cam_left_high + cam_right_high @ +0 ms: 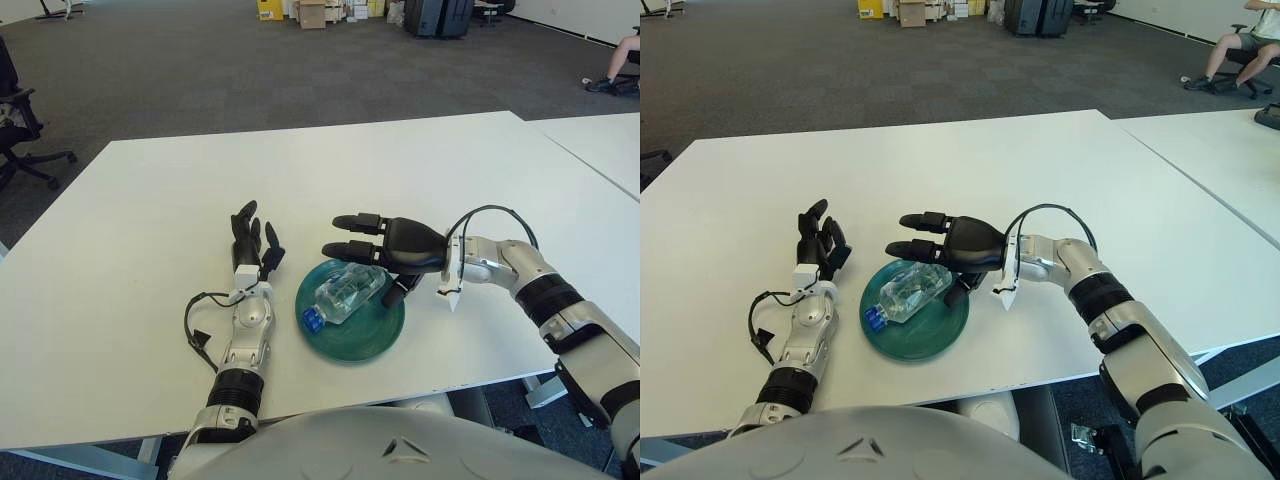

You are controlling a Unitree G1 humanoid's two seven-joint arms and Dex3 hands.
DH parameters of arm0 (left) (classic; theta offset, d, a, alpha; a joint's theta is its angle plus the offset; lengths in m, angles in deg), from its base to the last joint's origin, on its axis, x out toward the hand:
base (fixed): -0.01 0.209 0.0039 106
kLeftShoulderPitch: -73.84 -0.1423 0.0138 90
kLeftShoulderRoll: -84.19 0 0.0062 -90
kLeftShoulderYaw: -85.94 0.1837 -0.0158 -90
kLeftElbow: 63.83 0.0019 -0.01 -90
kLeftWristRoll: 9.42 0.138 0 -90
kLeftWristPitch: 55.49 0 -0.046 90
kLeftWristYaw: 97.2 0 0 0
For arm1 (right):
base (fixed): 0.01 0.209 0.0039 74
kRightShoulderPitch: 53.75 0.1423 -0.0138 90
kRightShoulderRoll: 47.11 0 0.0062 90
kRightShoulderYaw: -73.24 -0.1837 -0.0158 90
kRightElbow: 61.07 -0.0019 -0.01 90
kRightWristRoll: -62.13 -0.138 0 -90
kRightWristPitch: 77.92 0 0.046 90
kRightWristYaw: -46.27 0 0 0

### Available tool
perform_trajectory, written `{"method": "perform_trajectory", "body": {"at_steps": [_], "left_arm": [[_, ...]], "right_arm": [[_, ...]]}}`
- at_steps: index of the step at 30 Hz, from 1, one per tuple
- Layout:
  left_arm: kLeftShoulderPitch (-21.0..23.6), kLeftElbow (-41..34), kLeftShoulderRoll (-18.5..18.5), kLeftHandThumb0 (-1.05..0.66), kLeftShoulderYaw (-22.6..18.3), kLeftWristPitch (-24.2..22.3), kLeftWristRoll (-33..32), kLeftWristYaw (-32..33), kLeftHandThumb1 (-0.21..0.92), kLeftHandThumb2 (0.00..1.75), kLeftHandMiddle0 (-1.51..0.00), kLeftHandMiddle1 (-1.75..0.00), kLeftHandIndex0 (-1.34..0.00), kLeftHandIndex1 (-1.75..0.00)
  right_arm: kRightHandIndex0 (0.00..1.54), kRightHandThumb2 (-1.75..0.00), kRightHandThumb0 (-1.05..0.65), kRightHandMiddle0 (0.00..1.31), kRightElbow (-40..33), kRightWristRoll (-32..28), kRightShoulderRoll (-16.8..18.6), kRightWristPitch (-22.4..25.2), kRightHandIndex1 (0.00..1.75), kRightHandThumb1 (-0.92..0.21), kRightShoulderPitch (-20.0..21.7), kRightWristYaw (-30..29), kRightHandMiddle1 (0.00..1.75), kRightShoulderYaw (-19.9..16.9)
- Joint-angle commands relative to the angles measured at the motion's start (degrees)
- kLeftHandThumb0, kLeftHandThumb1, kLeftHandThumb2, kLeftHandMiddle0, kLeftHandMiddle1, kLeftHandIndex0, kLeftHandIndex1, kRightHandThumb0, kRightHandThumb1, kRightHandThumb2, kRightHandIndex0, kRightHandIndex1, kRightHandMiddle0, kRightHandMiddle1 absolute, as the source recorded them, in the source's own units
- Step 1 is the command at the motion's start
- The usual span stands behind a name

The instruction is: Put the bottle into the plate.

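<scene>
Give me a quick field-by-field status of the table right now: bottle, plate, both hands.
bottle: clear plastic bottle with a blue cap, lying on its side inside the plate, cap toward the robot
plate: green plate, on the white table near the front edge
right hand: right hand open, fingers extended just above the bottle's far end, holding nothing
left hand: left hand open, idle, showing to the left of the plate
task state: bottle is in the plate
</scene>
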Motion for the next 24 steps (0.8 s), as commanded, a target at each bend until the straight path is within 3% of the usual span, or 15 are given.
{"method": "perform_trajectory", "body": {"at_steps": [1,8,13,17,24], "left_arm": [[0.5,-0.7,-0.2,-0.77,-0.2,0.2,0.2,-0.2,0.92,0.81,-0.36,0.00,0.00,-0.84],[0.5,-0.6,-0.3,-0.78,-0.3,0.1,0.1,-0.2,0.92,0.80,-0.36,-0.01,0.00,-0.84],[0.7,-0.1,-0.7,-0.78,-0.3,0.2,0.3,-0.3,0.92,0.81,-0.37,-0.01,0.00,-0.84],[0.8,0.4,-1.0,-0.78,-0.4,0.4,0.2,-0.3,0.92,0.82,-0.38,-0.01,0.00,-0.86],[1.0,0.5,-1.0,-0.79,-0.6,0.6,0.2,-0.4,0.92,0.82,-0.38,-0.01,0.00,-0.88]], "right_arm": [[0.00,-0.68,-1.05,0.00,-0.8,-1.3,-0.5,0.9,0.00,-0.92,0.1,0.8,0.00,-0.3],[0.00,-0.68,-1.05,0.00,-0.9,-3.4,-0.5,1.3,0.00,-0.92,0.4,2.3,0.00,-0.9],[0.00,-0.69,-1.05,0.00,4.3,-8.6,0.9,0.7,0.00,-0.92,4.3,1.8,0.00,-3.3],[0.00,-0.68,-1.05,0.00,11.1,-15.3,3.8,-1.2,0.00,-0.92,10.1,0.4,0.00,-6.3],[0.00,-0.67,-1.05,0.03,9.1,-29.4,5.5,1.4,0.00,-0.92,9.4,7.4,0.02,-10.5]]}}
